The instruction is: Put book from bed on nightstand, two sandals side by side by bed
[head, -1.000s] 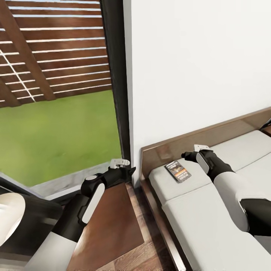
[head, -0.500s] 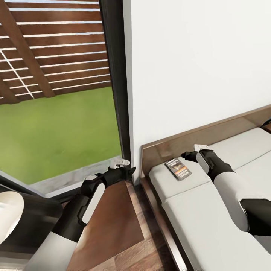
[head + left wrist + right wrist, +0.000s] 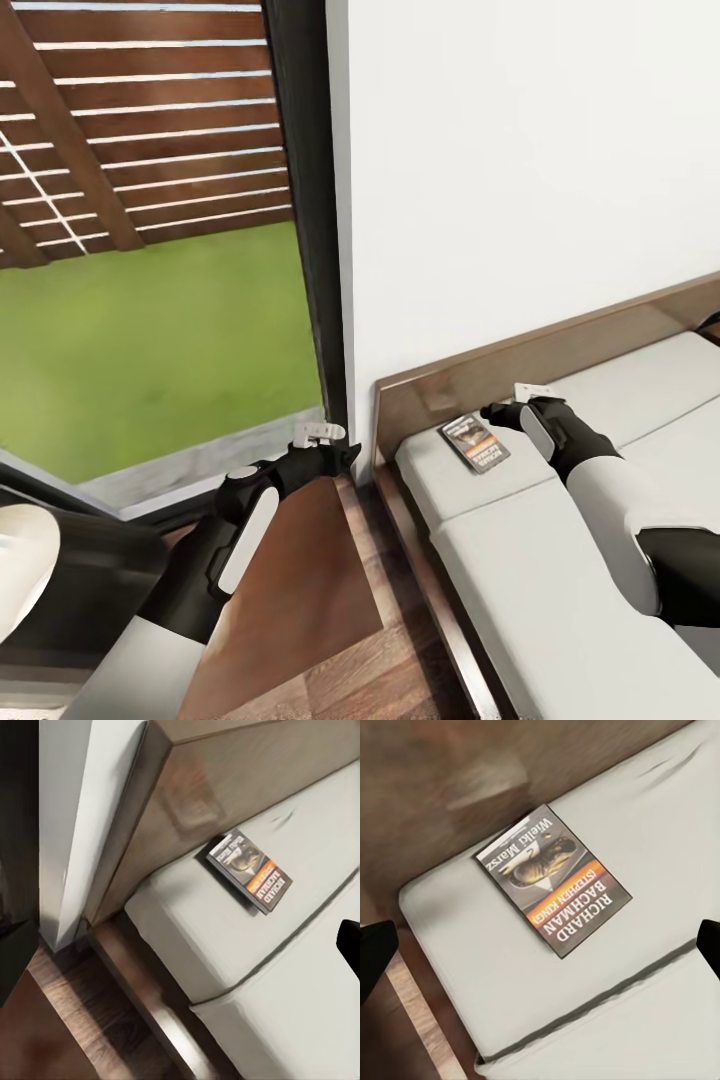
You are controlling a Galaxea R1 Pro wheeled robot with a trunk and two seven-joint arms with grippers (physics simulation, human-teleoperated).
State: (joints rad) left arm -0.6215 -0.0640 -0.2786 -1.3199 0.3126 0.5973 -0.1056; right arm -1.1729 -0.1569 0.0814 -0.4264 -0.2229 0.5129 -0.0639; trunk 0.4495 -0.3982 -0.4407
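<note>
A smooth white wall (image 3: 520, 170) rises behind the bed (image 3: 560, 560), a plain grey mattress in a dark wood frame. The flat brown nightstand (image 3: 300, 590) sits left. The thin rectangular book (image 3: 473, 443) lies on the mattress's far-left corner, just beside the released right gripper (image 3: 497, 410). The left gripper is open and empty.

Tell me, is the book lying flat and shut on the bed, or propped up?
Flat and shut: the book lies cover up on the mattress near the headboard, its whole front showing. The right pincer hovers beside it.
</note>
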